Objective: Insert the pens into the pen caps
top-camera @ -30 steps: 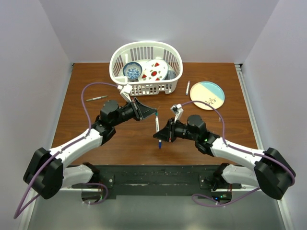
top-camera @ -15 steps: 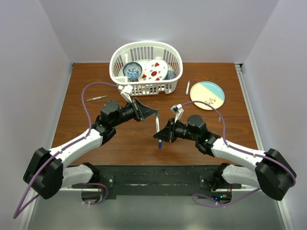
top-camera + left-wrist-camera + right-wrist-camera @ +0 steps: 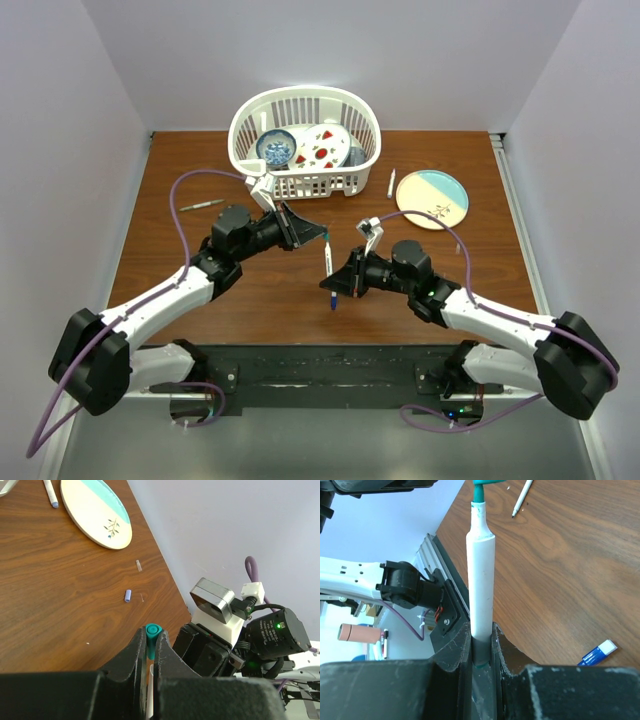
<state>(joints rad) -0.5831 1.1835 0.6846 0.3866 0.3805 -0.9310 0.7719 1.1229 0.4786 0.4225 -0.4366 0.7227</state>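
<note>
Brown wood table point(image 3: 270, 292) carries clutter around your working spot. A white slatted basket point(image 3: 310, 186) sits at the far edge with a blue bowl point(image 3: 276, 148) and a watermelon-print plate point(image 3: 322, 148) inside. To its right is a cream-and-teal plate point(image 3: 432, 198), with 1 white pen point(image 3: 392, 183) lying just beside it. A grey pen point(image 3: 200, 204) lies well apart on the left.

Your left gripper point(image 3: 322, 236) is clamped on a green cap point(image 3: 152, 635), its 2 fingers nearly together, with the cap's open end poking out past them. Your right gripper point(image 3: 338, 284) is closed around the lower end of a white-barrelled pen point(image 3: 481, 580), which points straight at the left gripper above the middle of the table. The pen's teal tip reaches the green cap; it is not seated yet.

The left wrist view shows you a loose bluish-purple cap point(image 3: 128, 595) on the wood near the cream-and-teal plate, with a tiny pale piece point(image 3: 139, 565) beyond it. Only the pale piece can be found from the top. The right wrist view shows a blue-and-white piece point(image 3: 597, 653) lying on the table close to that gripper.
</note>
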